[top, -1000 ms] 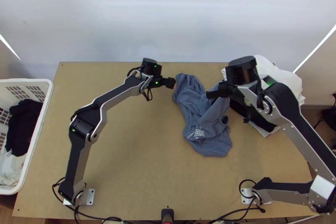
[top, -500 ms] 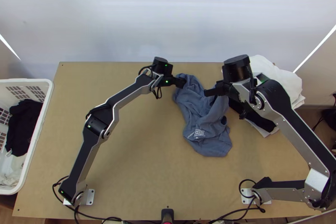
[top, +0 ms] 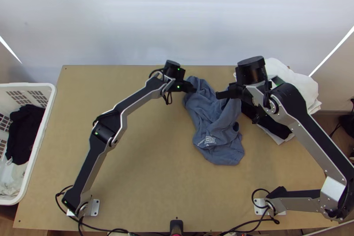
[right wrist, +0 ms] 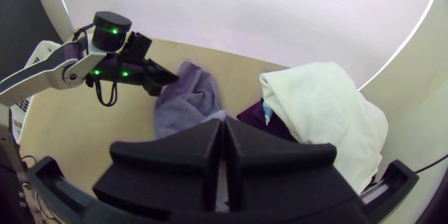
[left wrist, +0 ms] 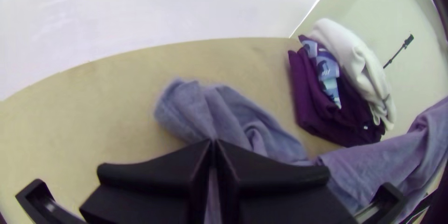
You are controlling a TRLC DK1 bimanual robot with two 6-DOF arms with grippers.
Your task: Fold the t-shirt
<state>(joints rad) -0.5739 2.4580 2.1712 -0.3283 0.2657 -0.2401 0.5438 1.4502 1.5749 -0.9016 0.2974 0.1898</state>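
Spreading below a pale wall [top: 177,19], the tan tabletop [top: 146,174] bears a bunched blue shirt [top: 204,118] right of centre, left fingers [top: 194,89] closed at its upper end, right fingers [top: 218,95] pinching it.

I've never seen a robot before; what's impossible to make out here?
- Print on the t-shirt: top view, details too small.
- Basket's outer side: top view, cut off by left edge.
- Some purple cloth: right wrist view, behind white cloth.
- Part of the t-shirt: left wrist view, behind left jaws.
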